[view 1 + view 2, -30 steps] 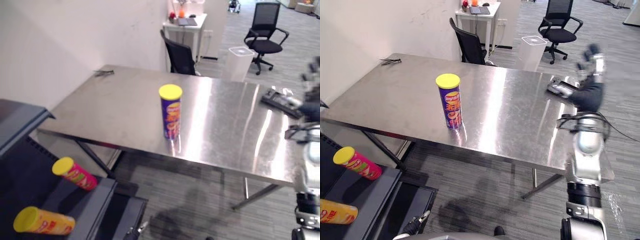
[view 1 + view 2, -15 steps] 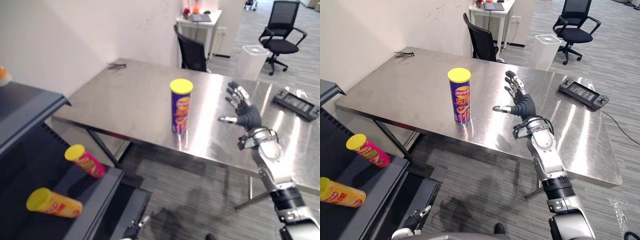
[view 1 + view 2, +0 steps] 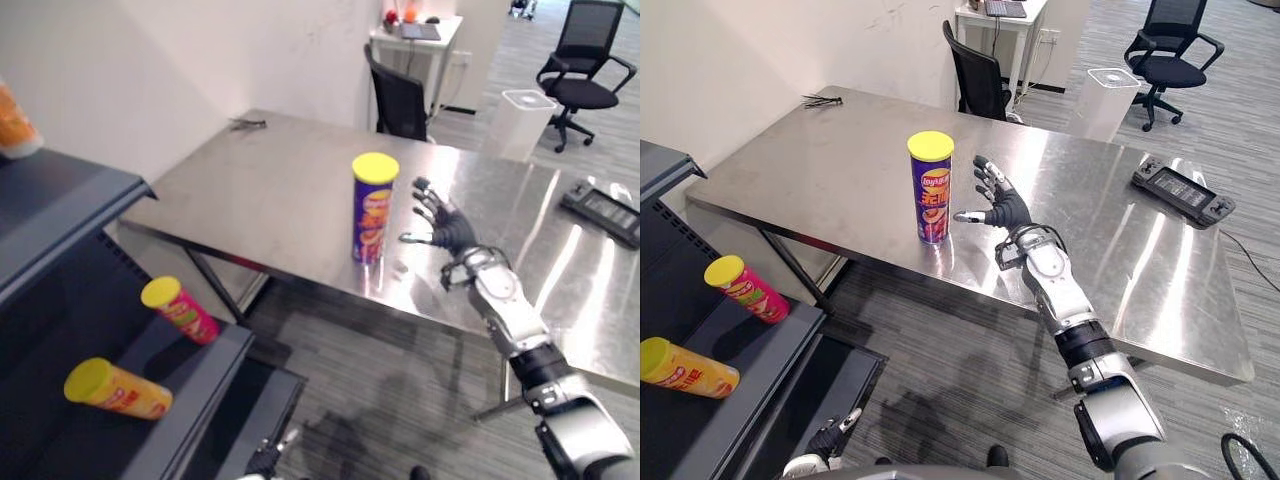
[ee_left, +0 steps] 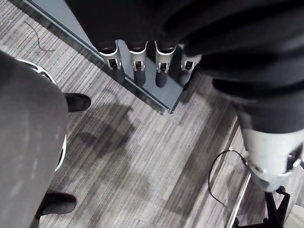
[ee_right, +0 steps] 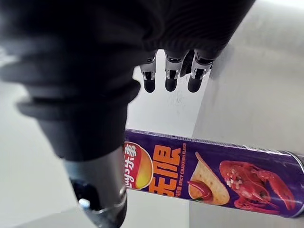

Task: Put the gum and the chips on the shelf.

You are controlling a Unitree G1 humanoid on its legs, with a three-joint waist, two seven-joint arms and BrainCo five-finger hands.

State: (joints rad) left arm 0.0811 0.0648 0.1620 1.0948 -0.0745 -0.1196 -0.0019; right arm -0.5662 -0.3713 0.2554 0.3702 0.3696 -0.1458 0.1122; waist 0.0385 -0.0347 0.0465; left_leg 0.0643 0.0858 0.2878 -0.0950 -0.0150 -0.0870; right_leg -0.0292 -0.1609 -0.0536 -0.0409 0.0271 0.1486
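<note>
Fingers (image 3: 432, 205) on the right hand (image 3: 447, 228) are spread wide and straight, with the thumb poking toward the purple chips can (image 3: 372, 210) and nothing held. From the left eye, the can stands upright with its yellow lid on, near the front edge of the steel table (image 3: 250, 180). The hand is just beside it on the robot's right, and it looks like there's a small gap between thumb tip and can. Off to the left is the dark shelf (image 3: 195, 375), with a red can (image 3: 182, 312) and a yellow can (image 3: 118, 390) standing upright on one level, apart from each other.

Right eye, same deal: the thumb tip is really close to the can's side. A black handheld console (image 3: 1185, 192) sits toward the far right end of the table, well apart from the can.

Left wrist cam: the left hand (image 4: 161, 71) hangs over grey carpet (image 4: 142, 156), fingers straight and side by side, empty.

Right wrist cam: the purple can runs across the view just past the thumb. The fingers are straight and a bit apart, and nothing is curled around the can.
</note>
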